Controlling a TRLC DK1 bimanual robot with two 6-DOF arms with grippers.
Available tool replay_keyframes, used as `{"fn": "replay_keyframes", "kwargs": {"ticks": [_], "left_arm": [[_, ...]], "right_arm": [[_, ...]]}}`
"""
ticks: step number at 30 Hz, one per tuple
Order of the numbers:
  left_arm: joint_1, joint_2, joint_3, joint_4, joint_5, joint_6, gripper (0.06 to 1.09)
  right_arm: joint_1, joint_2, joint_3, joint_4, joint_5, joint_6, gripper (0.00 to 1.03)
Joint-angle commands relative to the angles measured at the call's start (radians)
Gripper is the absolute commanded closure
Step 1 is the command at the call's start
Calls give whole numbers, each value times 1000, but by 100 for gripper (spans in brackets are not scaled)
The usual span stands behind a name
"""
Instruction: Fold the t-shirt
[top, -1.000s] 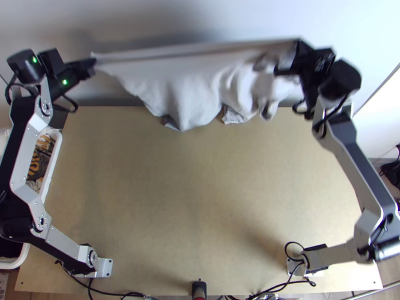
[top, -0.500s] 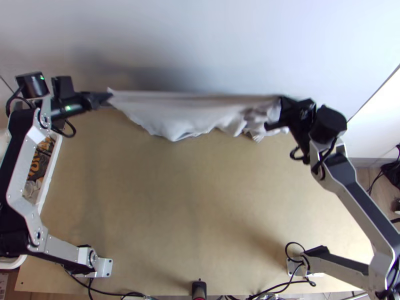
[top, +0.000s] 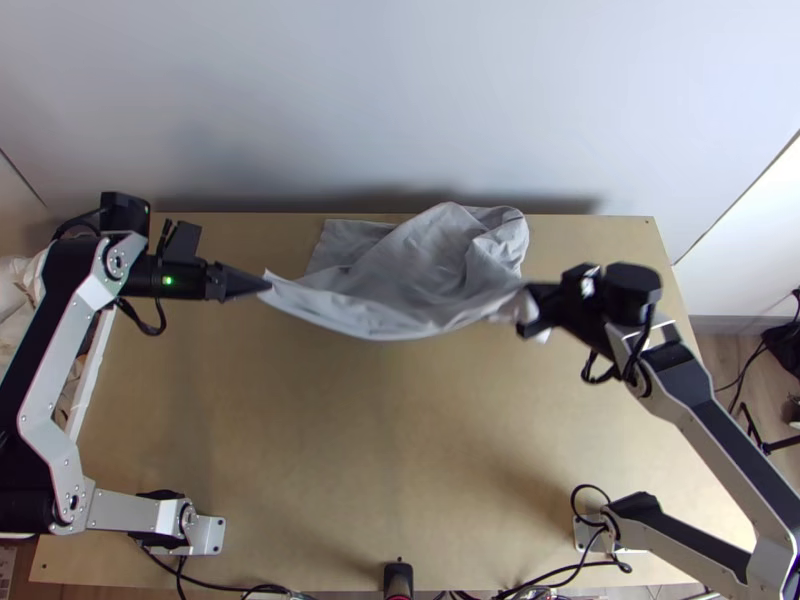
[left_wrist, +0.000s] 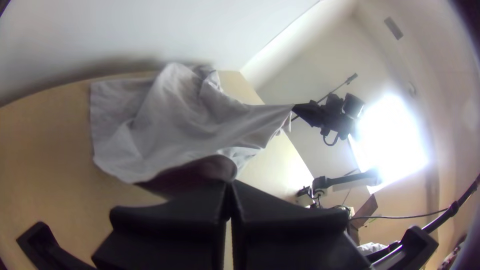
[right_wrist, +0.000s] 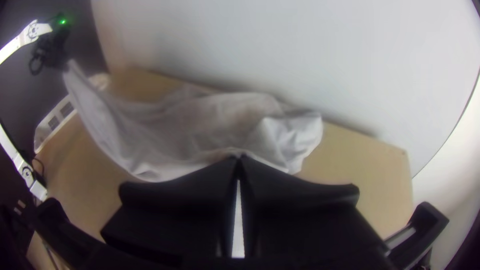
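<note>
The pale grey fabric t-shirt (top: 400, 275) is held between the two grasping ends, partly raised and partly lying on the far middle of the light wooden bench (top: 390, 430). The left black pincer (top: 268, 285) is clenched on one pointed corner of it. The right black pincer (top: 524, 308) is closed too, grasping the other end of the same edge, with a little loose fabric showing beside it. Between them the near edge sags in a shallow curve above the bench.

Behind that edge, the t-shirt is unevenly bunched: a rumpled mound rises toward the right, close to the far edge of the bench, while a flatter layer lies to its left. In the left wrist view, the left pincer (left_wrist: 229, 185) has its two fingers together at the tips, and the t-shirt slopes up to the right pincer farther off. The right wrist view shows the right pincer (right_wrist: 239, 160) with its tips meeting at the fabric.

A white plastic basket (top: 92, 370) stands beside the bench on the left, and a plain white wall (top: 400, 100) rises behind.
</note>
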Motion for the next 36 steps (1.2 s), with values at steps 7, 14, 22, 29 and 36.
{"fn": "replay_keyframes", "kwargs": {"ticks": [7, 14, 22, 29, 36], "left_arm": [[-144, -38, -210, -430, -4, 404, 105], [-181, -61, -277, -446, -50, 439, 105], [-61, -42, -248, -407, -94, 461, 105], [94, 80, -159, -383, -172, 484, 105], [233, 225, -49, -320, -185, 441, 105]], "right_arm": [[168, 11, -78, -251, -211, 7, 100], [162, 100, 18, -474, -429, -98, 100], [-25, 208, 101, -445, -426, -179, 100], [-140, 387, 153, -490, -428, -262, 100], [-200, 554, 262, -464, -426, -222, 100]]}}
